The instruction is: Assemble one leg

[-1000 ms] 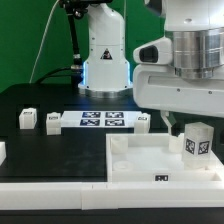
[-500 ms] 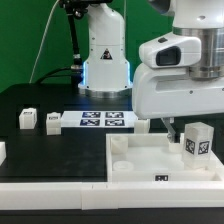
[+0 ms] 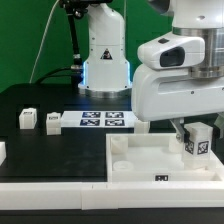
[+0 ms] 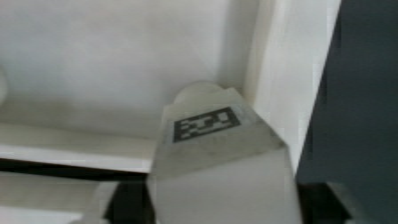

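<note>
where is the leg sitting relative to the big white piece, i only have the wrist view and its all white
Observer: In the exterior view the leg stands upright over the corner of the large white square piece at that view's right.
Operator: is the gripper on it
Observer: The gripper is right down at the leg's top; a finger reaches down beside it there, but the gripper is still closing and has not gripped it yet.
Operator: any other legs around
Observer: Yes, two more small white blocks sit on the black table toward the exterior view's left, beside the marker board.
Operator: which way is the tag facing
Observer: The leg's tag faces the exterior camera.
</note>
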Available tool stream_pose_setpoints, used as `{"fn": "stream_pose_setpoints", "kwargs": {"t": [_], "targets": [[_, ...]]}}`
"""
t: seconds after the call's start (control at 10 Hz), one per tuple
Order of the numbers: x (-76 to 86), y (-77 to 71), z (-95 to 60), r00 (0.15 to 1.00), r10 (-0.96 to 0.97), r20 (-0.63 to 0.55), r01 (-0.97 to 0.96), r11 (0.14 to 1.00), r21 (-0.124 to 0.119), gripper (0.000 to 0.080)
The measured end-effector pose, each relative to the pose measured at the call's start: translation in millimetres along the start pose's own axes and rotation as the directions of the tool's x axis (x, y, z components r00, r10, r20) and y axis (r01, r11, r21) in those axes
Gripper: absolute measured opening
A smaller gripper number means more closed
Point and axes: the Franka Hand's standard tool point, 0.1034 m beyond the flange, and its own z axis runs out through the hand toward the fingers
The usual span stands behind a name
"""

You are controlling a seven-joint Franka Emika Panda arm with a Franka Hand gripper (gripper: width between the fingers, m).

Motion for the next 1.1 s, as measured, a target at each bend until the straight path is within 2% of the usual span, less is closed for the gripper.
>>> {"fn": "stream_pose_setpoints", "kwargs": {"t": [0.1, 0.2, 0.3, 0.4, 0.6, 0.7, 0.8, 1.1], "targets": [[0.0, 0.5, 0.0, 1.000, 0.031, 0.000, -0.031, 1.000, 0.000, 0.0292], [0.0, 1.2, 0.2, 0.998, 0.062, -0.001, -0.062, 0.998, 0.007, 0.0292], [0.2, 3.1, 0.6, 0.976, 0.219, -0.004, -0.218, 0.975, 0.029, 0.0292], [-0.1, 4.3, 0.8, 0.925, 0.381, -0.009, -0.380, 0.924, 0.038, 0.0292], [0.0, 6.4, 1.6, 0.762, 0.647, -0.003, -0.646, 0.761, 0.053, 0.0292], [0.2, 6.7, 1.7, 0.698, 0.716, 0.000, -0.715, 0.697, 0.055, 0.0292], [0.7, 7.8, 1.9, 0.553, 0.833, 0.008, -0.832, 0.552, 0.060, 0.0293], [0.7, 8.1, 1.8, 0.296, 0.955, 0.029, -0.954, 0.294, 0.057, 0.0294]]}}
